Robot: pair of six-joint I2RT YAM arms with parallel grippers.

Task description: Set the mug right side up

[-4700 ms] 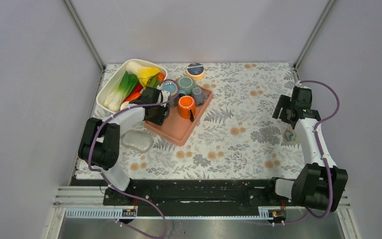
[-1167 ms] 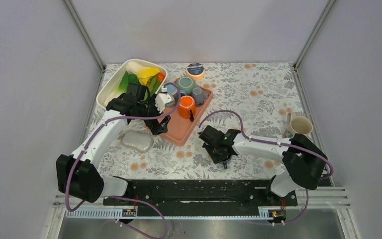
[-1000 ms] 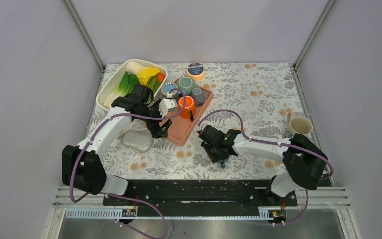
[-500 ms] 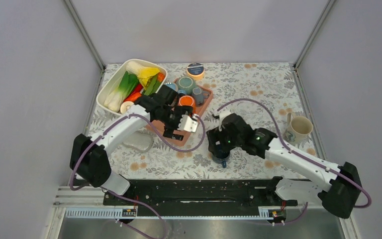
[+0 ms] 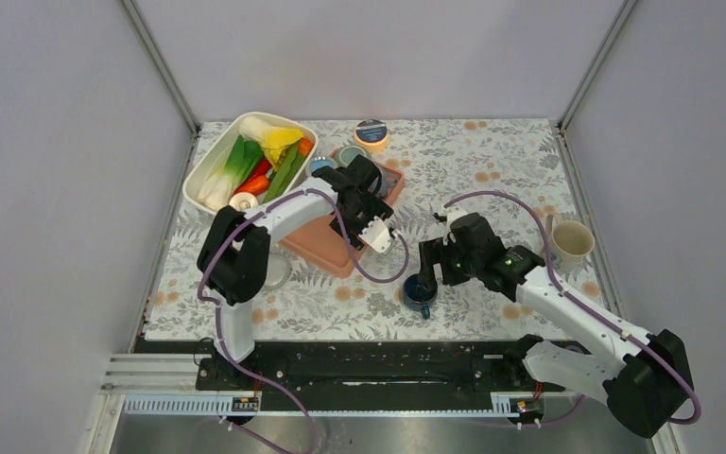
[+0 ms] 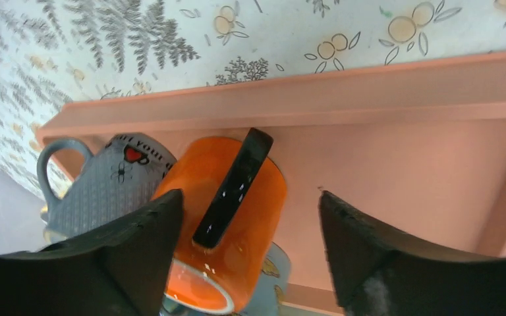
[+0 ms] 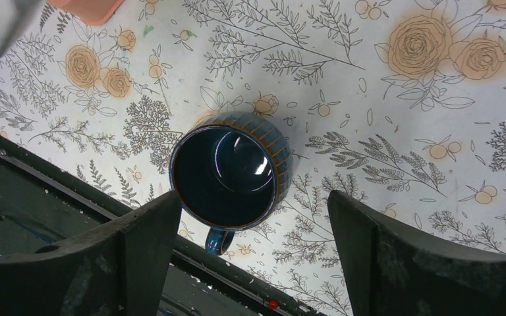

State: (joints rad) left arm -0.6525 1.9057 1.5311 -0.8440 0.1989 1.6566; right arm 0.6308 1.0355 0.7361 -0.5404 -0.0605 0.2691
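The right gripper (image 7: 252,201) is hovering, fingers spread wide, over the blue mug (image 7: 230,170), which is standing mouth-up on the table (image 7: 402,131) near its front edge. The left gripper (image 6: 249,197) is hanging spread over the orange mug (image 6: 260,217) on the tray (image 6: 402,164).

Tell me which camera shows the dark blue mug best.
Right wrist: it looks straight down into the dark blue mug, showing its open mouth and handle. Top external shows it small; left wrist misses it.

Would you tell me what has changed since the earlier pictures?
The right gripper swung from the right edge to front centre, now open over the upright blue mug. The left gripper crossed the tray toward the orange mug. The vegetable tub stayed put.
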